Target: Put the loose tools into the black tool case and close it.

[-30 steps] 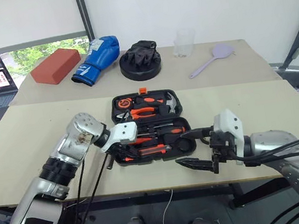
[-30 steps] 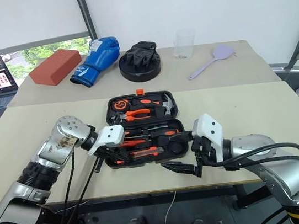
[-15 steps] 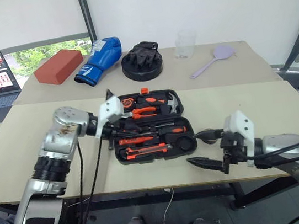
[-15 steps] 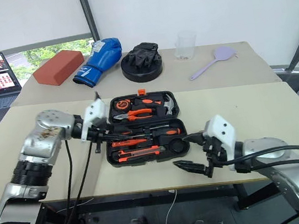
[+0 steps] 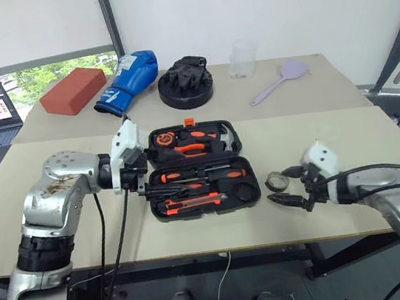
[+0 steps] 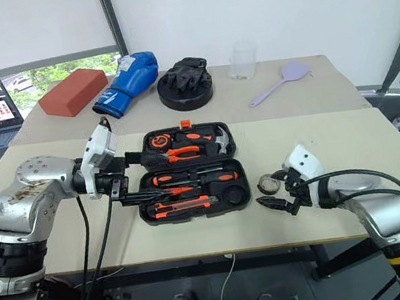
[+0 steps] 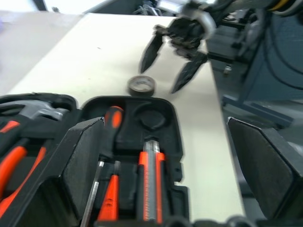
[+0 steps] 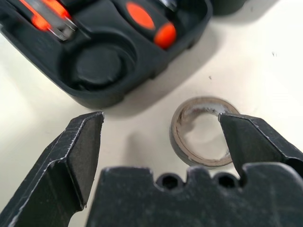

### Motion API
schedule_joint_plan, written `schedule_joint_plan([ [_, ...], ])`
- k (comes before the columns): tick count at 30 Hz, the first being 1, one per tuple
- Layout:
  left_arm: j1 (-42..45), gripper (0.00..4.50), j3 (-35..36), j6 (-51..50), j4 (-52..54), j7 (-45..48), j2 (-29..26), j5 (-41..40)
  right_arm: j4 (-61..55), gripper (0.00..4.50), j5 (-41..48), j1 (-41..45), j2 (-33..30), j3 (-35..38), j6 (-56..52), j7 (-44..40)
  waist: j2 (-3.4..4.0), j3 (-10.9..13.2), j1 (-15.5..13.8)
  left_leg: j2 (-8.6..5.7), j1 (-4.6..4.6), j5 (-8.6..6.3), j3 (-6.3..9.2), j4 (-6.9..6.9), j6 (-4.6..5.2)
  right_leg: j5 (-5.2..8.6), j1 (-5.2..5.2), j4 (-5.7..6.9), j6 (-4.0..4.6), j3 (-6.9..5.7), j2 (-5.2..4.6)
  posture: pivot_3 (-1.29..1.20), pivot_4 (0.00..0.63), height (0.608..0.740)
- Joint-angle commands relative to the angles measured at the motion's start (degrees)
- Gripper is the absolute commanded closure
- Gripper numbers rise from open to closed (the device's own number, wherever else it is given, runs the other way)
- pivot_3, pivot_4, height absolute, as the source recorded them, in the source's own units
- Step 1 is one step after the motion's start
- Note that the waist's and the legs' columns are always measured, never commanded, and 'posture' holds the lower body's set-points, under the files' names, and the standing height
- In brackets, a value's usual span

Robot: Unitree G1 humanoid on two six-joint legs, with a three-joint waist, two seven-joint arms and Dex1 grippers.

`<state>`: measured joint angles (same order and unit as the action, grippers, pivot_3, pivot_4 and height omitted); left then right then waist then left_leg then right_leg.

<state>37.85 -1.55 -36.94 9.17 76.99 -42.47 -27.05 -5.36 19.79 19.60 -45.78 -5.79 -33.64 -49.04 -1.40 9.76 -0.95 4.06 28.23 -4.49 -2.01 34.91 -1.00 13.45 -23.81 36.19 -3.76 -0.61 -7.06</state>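
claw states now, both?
Left claw: open, holding nothing, over the tool case.
Right claw: open, holding nothing, at the tape roll.

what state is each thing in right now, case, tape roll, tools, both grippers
black tool case: open, lying flat on the table
round recess: empty
tape roll: loose on the table, outside the case
screwdrivers: seated in the case
utility knife: seated in the case
left gripper: open, holding nothing
right gripper: open, at the tape roll, not gripping

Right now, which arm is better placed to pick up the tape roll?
Right. The open right gripper hangs just over the tape roll beside the black tool case; the left gripper is across it.
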Motion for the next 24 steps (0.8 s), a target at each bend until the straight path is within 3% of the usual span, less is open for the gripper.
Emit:
schedule_joint_plan([
  [1,-0.69,0.0,-0.43,1.0,3.2,-0.94,-1.1,-0.36,3.92,0.49,-3.83,2.25,1.14,-1.92,1.35,0.34,0.0,0.0,0.05,0.0,-0.01,0.0,0.0,-0.02,0.0,0.0,0.02,0.0,0.0,-0.01,0.0,0.0,0.15,0.735],
  [6,-1.8,0.0,-0.54,0.96,4.14,-0.99,-2.28,-1.04,3.18,2.0,-0.47,4.26,3.56,1.05,-0.78,-1.15,0.0,0.0,0.13,0.0,-0.01,-0.07,0.0,-0.01,-0.11,0.03,0.0,-0.01,0.03,-0.01,0.0,0.0,0.15,0.735],
  [8,-2.23,0.0,-0.92,1.33,4.25,-0.21,-2.99,-1.05,1.61,2.65,0.18,4.39,2.95,1.73,-0.73,-2.56,0.0,0.0,0.12,0.0,0.0,-0.06,-0.01,-0.01,-0.11,0.02,0.0,0.01,0.03,0.0,0.0,0.0,0.15,0.735],
  [10,-2.47,0.0,-1.52,1.4,4.3,0.68,-3.88,-1.04,-0.66,3.6,1.29,4.74,1.86,2.41,-1.82,-3.82,0.0,0.0,0.11,0.0,0.01,-0.1,-0.01,-0.02,-0.16,0.02,-0.03,0.0,0.03,0.0,0.0,0.0,0.15,0.735],
  [11,-2.54,0.0,-1.81,1.71,4.26,1.02,-4.2,-0.88,-1.98,3.66,2.17,5.04,1.34,2.88,-2.69,-4.48,0.0,0.0,0.1,0.0,0.0,-0.13,-0.01,-0.02,-0.22,0.02,-0.04,0.0,0.03,0.0,0.0,0.0,0.15,0.735],
  [13,-2.68,0.0,-2.29,2.34,4.17,1.54,-4.54,-0.64,-6.04,4.39,5.67,5.53,0.44,4.23,-5.22,-6.73,0.0,0.0,0.12,0.0,0.01,-0.24,-0.02,-0.02,-0.38,0.03,-0.08,0.0,0.04,0.01,0.0,0.0,0.15,0.735],
  [16,-2.84,0.0,-3.13,3.14,4.05,2.53,-4.89,-0.56,-13.24,4.45,9.55,5.12,-0.96,3.57,-8.34,-9.44,0.0,0.0,0.14,0.01,0.0,-0.24,-0.02,-0.06,-0.38,0.03,-0.09,0.01,0.05,0.0,0.0,0.0,0.15,0.735],
  [21,-2.82,0.0,-4.42,5.01,3.06,2.79,-4.76,0.34,-14.73,4.45,-0.43,5.06,-1.76,-3.09,-1.71,-6.52,0.0,0.0,0.09,0.01,-0.01,-0.25,-0.02,-0.05,-0.4,0.17,-0.23,-0.02,0.21,0.0,0.0,0.0,0.15,0.735],
  [24,-2.73,0.0,-4.64,5.31,3.07,2.57,-4.83,0.15,-11.86,4.45,-1.32,5.46,-1.71,-1.91,-1.98,-5.52,0.0,0.0,-0.12,0.01,0.0,-0.26,-0.04,0.01,-0.42,0.16,-0.27,-0.03,0.21,0.0,-0.01,0.0,0.15,0.735],
])
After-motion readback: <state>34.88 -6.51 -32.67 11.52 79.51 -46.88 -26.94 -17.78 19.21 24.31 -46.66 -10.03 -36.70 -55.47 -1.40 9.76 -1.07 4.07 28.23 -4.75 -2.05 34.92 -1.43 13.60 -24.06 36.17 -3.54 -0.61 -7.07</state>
